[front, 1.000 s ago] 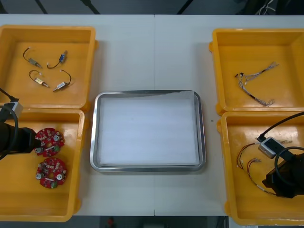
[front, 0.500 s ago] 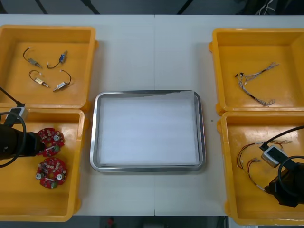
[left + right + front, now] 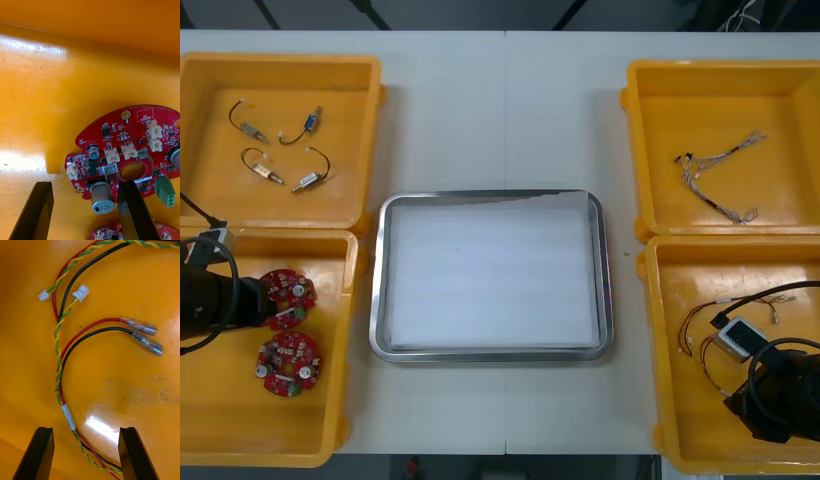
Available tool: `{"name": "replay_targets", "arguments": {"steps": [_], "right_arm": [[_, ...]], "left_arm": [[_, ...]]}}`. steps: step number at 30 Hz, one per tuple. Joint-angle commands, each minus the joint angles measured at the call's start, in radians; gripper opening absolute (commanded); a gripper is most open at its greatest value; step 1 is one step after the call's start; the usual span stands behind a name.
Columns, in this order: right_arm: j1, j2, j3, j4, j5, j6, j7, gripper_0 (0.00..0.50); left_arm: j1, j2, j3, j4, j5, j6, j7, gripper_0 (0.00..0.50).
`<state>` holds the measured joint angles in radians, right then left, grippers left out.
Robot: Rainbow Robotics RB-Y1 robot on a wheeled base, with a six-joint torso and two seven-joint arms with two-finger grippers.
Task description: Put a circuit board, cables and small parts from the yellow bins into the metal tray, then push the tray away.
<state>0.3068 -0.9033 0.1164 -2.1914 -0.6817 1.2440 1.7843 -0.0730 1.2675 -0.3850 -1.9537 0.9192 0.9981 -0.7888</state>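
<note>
The left gripper (image 3: 83, 213) stands wide open low in the near left yellow bin (image 3: 220, 420). One finger (image 3: 135, 210) lies over the edge of the upper circuit board (image 3: 127, 150) and the other (image 3: 32, 212) over bare bin floor, so the jaws seem set to pinch the board by its rim rather than across its crowded face. The right gripper (image 3: 86, 455) is also wide open, down in the near right yellow bin (image 3: 680, 300). The red and yellow cable (image 3: 60, 363) runs between its fingers, which looks like a lineup for closing on the taped stretch of the bundle. A second circuit board (image 3: 287, 362) lies just beside the first and could be nudged. The cable's loose ends and white plugs (image 3: 80, 293) spread out beyond the fingers and may drag or snag. Between both bins sits the metal tray (image 3: 492, 355), white inside, with nothing in it yet; each bin's wall stands between gripper and tray. Small metal parts (image 3: 275, 150) and a thin twisted cable (image 3: 715, 180) wait in the far bins.
</note>
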Motion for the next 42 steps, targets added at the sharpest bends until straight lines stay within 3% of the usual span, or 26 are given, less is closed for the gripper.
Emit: {"name": "replay_targets", "arguments": {"steps": [1,21,22,23,24,25,26,28,30,31,33,38,42], "right_arm": [[0.041,-0.034,0.029,-0.008,0.03,-0.031,-0.002,0.5],[0.04,-0.032,0.089,0.042,0.083,-0.101,-0.026,0.5],[0.04,-0.032,0.089,0.041,0.083,-0.1,-0.026,0.475],[0.04,-0.032,0.089,0.041,0.08,-0.101,-0.025,0.351],[0.04,-0.032,0.089,0.041,0.079,-0.101,-0.026,0.193],[0.038,-0.032,0.089,0.041,0.077,-0.101,-0.026,0.137],[0.038,-0.032,0.089,0.042,0.076,-0.1,-0.029,0.014],[0.038,-0.032,0.089,0.041,0.074,-0.1,-0.036,0.0],[0.035,-0.032,0.089,0.041,0.074,-0.101,-0.04,0.0],[0.035,-0.031,0.089,0.042,0.073,-0.101,-0.04,0.0],[0.028,-0.032,0.089,0.041,0.071,-0.1,-0.04,0.0],[0.003,-0.032,0.069,0.027,0.077,-0.083,-0.029,0.0],[-0.031,-0.032,0.026,-0.002,0.07,-0.001,-0.026,0.0]], "left_arm": [[-0.027,-0.014,-0.029,0.012,-0.014,-0.03,0.051,0.5],[-0.027,-0.014,-0.057,0.007,-0.017,-0.047,0.049,0.5],[-0.027,-0.014,-0.057,0.007,-0.017,-0.049,0.049,0.5],[-0.027,-0.014,-0.057,0.007,-0.02,-0.047,0.049,0.5],[-0.027,-0.013,-0.057,0.007,-0.023,-0.049,0.049,0.489],[-0.027,-0.014,-0.057,0.007,-0.025,-0.049,0.049,0.481],[-0.027,-0.014,-0.057,0.007,-0.031,-0.049,0.049,0.458],[-0.027,-0.014,-0.057,0.007,-0.037,-0.047,0.049,0.394],[-0.027,-0.014,-0.057,0.007,-0.043,-0.049,0.049,0.255],[-0.027,-0.013,-0.057,0.007,-0.045,-0.049,0.049,0.21],[-0.027,-0.014,-0.057,0.007,-0.049,-0.049,0.051,0.053],[-0.027,-0.014,-0.057,0.007,-0.059,-0.049,0.049,0.0],[-0.028,-0.013,-0.055,0.006,-0.069,-0.047,0.049,0.0]]}}
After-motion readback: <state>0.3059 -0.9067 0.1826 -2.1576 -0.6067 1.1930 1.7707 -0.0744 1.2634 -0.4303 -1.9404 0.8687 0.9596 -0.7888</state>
